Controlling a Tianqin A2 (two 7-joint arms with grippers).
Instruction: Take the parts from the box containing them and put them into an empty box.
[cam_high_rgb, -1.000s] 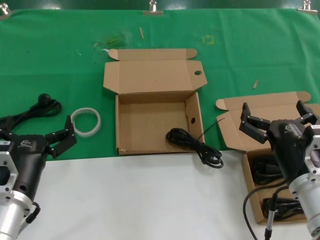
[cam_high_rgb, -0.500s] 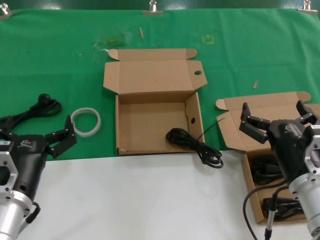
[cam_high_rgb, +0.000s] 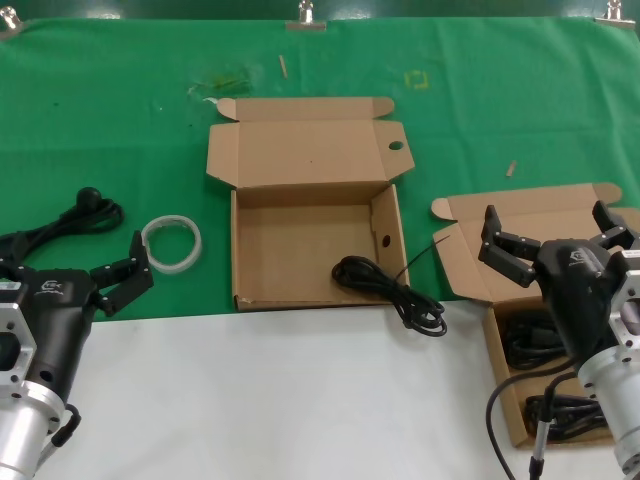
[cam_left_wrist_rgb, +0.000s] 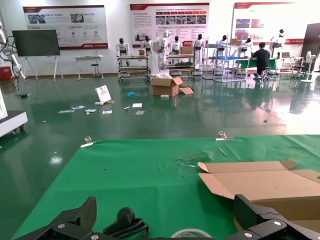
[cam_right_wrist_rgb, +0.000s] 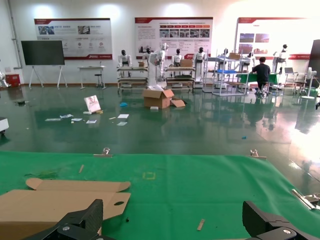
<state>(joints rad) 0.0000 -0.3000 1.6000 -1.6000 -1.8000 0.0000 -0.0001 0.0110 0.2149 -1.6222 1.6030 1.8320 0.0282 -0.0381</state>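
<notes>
green cloth covers the far part of our counter (cam_high_rgb: 110, 130), with bare white surface nearer us. our left gripper (cam_high_rgb: 75, 275) hangs low at the left edge, spread wide and holding nothing, near a white ring of tubing (cam_high_rgb: 172, 241) and a loose black cord (cam_high_rgb: 60, 222) on the cloth. our right gripper (cam_high_rgb: 555, 232) hovers over the box containing them (cam_high_rgb: 470, 262) at the right, also spread wide and holding nothing. black parts (cam_high_rgb: 545, 380) lie inside that carton, partly hidden by our arm. in the middle sits an open box (cam_high_rgb: 250, 250), lid folded back, oval hole near one corner. one cord bundle (cam_high_rgb: 390, 290) lies at its near right corner, trailing over the front edge onto the counter.
</notes>
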